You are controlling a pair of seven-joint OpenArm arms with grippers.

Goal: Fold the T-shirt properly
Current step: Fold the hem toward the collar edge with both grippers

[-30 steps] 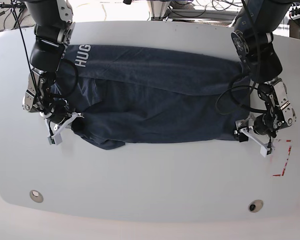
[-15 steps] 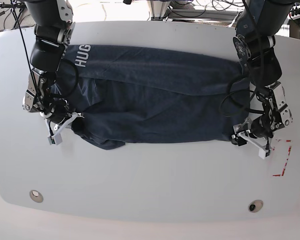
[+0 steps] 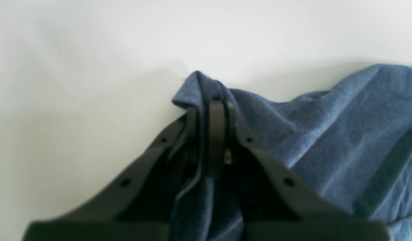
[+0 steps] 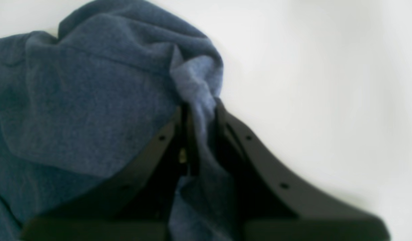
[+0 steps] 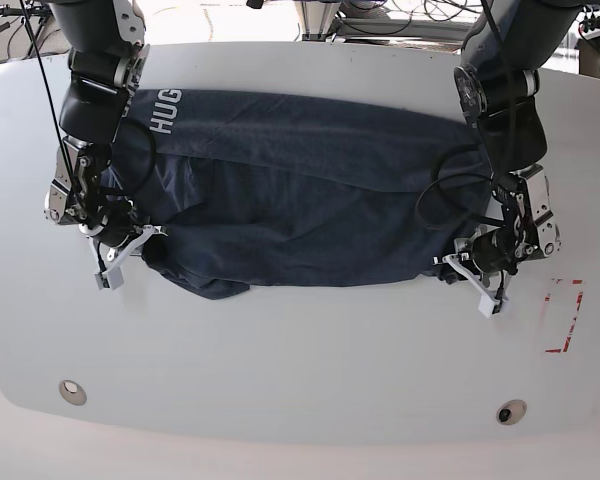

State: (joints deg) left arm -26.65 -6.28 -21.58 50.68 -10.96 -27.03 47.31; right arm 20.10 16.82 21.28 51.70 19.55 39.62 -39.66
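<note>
Here, both near corners of the garment are pinched and the lift comes next, as you judge it.

Garment: the T-shirt (image 5: pixel 300 205) lies spread across the middle of the white table (image 5: pixel 300 370), long axis running left to right in the base view; white lettering sits at upper left, under the arm there.

Left gripper: the left gripper (image 5: pixel 467 272), lower right of the cloth in the base view, has its fingers (image 3: pixel 216 134) pressed together on a bunched corner of hem, which pokes out just above the tips in the left wrist view.

Right gripper: the right gripper (image 5: pixel 130 246), lower left of the cloth, is likewise clamped; its wrist view shows a fold of fabric caught between the jaws.

Technique: raise both corners together and level, so the near edge comes up as one straight line; carry it toward the far edge at upper frame.

Caution: the lower-left edge is rumpled (image 5: pixel 205 285); a little outward tension between your two grips should flatten it before you lay the fold.

Marker: red tape (image 5: pixel 565 320) at lower right lies apart from the cloth.
</note>
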